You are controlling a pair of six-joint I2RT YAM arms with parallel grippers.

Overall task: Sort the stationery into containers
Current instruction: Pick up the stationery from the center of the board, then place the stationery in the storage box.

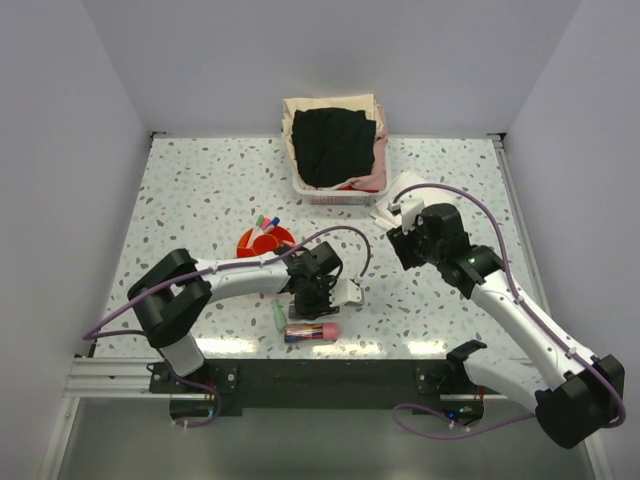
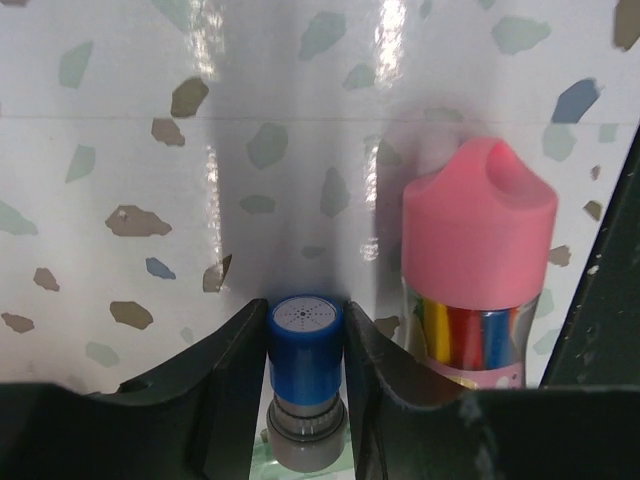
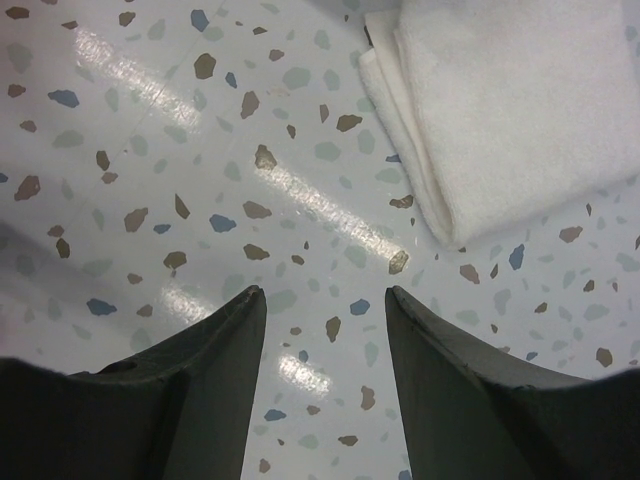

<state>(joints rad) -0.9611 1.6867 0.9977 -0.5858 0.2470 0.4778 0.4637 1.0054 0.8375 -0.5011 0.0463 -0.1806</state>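
My left gripper is low over the table near its front and is partly open around a short blue-capped grey piece, held between the jaws in the left wrist view. Beside it lies a clear tube of coloured sticks with a pink cap, which also shows in the top view. A green tube lies to the left of that. The orange tray stands behind the left gripper and holds a few coloured-cap pens. My right gripper is open and empty above the bare table.
A folded white cloth lies just beyond the right gripper, also in the top view. A white basket of dark and pink clothes stands at the back centre.
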